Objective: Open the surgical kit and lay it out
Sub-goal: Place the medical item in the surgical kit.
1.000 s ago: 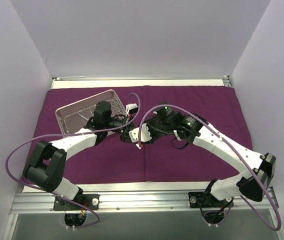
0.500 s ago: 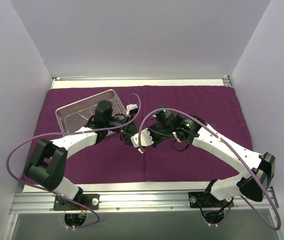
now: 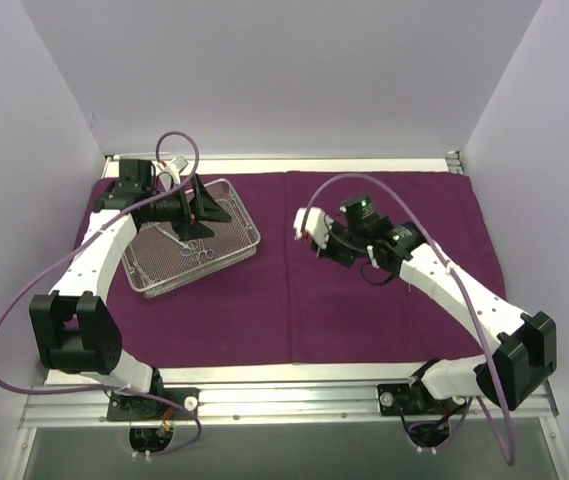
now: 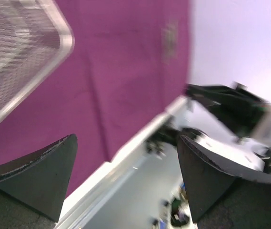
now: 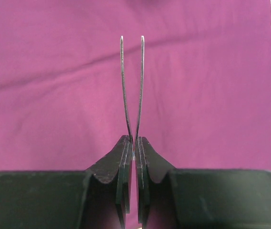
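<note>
From above, shows the cloth (image 3: 364, 320) spread flat and the tray (image 3: 247, 215) resting at a slant on its far-left part. Finds a few slim instruments (image 3: 192, 250) lying flat on the mesh near the tray's middle; cannot count them for sure. Finds the left gripper (image 3: 202, 212) above the far half of the tray, close to those instruments. Finds the right gripper (image 3: 314, 233) over the middle of the cloth, well apart from the tray, pointing down at the cloth. Cannot make out anything between its fingers from this height.

Through the left wrist camera, gets only a blurred picture. Shows all the same the two fingers spread wide with nothing between them, one corner of the tray rim (image 4: 54, 36) at upper left, and bare cloth (image 4: 125, 71) beyond.

Through the right wrist camera, sees the fingers pressed together, pinching the tweezers (image 5: 122, 62) at the joined end. Shows both prongs pointing straight out from the fingertips, long axis in line with the gripper, tips slightly apart, bare cloth behind them. Cannot judge the gap, if any, between tips and cloth.

Judges the next move as laying the tweezers down: probably needs carrying to the right part of the cloth first, then lowering, with the long axis brought flat to the cloth there, then release. Gives that to the right arm; leaves the tray's instruments to the left arm, the nearer one.
</note>
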{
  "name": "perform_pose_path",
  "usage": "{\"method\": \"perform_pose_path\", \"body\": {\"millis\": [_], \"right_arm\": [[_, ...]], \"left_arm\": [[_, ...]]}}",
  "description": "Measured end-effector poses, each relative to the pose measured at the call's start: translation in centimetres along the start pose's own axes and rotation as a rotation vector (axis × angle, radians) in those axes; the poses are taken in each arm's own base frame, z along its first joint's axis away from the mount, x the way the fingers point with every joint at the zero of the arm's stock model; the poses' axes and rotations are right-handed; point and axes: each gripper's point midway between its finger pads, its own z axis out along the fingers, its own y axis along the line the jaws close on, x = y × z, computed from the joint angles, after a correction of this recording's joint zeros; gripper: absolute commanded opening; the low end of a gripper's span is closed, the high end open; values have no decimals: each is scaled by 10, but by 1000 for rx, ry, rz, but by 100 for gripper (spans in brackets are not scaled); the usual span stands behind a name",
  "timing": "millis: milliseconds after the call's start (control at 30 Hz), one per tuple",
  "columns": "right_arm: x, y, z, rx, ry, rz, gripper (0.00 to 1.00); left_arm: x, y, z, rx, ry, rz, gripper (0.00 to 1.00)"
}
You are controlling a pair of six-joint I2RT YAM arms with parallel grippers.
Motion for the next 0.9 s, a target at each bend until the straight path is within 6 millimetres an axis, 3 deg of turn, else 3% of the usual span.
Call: {"method": "perform_pose_path", "body": {"millis": [233,367,533,700,900], "right_arm": [[38,-36,-2,144,52,576,0],[87,-58,0,259,165,899,0],[153,-43,-11,367,367,1117,0],[184,-33,-10,406,502,1210,0],[226,-5,16,348,699,1303,0]], "left_arm": [[-7,52,-18,-351,-78,-22,94],[-7,67,-25,-444,-87,-50,94],[-9,75,-24,-455,-81,-72,97],[-14,82,-17,-460,-65,-92,98],[-18,85,-13,-450,-56,-111,98]]}}
